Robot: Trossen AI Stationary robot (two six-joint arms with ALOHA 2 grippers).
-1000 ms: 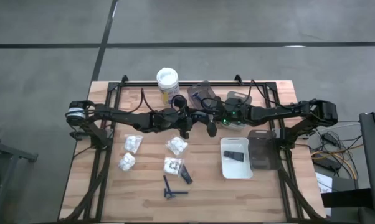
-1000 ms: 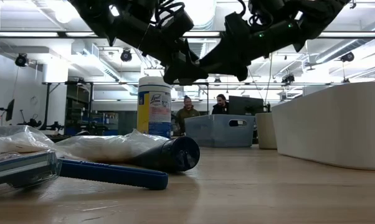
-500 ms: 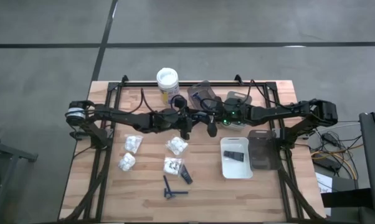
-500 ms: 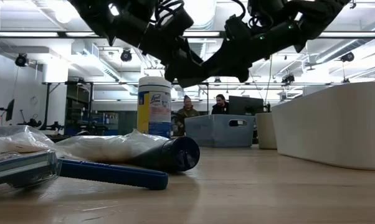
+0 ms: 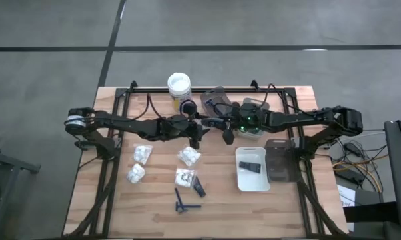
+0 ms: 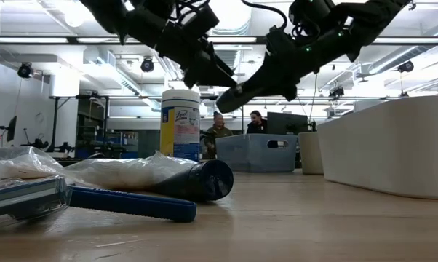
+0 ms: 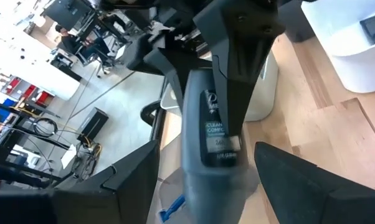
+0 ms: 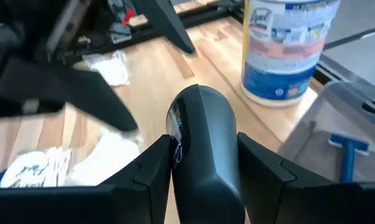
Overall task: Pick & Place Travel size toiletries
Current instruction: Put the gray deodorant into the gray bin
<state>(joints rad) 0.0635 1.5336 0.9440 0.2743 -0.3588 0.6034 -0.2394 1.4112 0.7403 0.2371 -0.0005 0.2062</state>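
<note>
Near edge of the bench (image 5: 254,213): blue razor (image 5: 186,202), small black tube (image 5: 198,188) and four white packets (image 5: 185,177) lie loose, not yet picked. Right of them, the white tray (image 5: 252,183) holds one dark item, so one placement looks done; the grey tray (image 5: 281,175) beside it looks bare. Most of the task is left.

Above mid-bench, a handover in the air: the right gripper (image 5: 226,135) is clamped on the dark grey oval bottle (image 7: 209,137), while the left gripper (image 5: 194,138) has its fingers (image 7: 128,174) spread either side of the bottle, not gripping.

Far edge: white-lidded tub (image 5: 179,85) and a clear bin (image 5: 217,101) with another razor in it.

Versus a second ago: both grippers were bunched together on the bottle; now the left has let go and backed off slightly, leaving a gap. Bench items unmoved.
</note>
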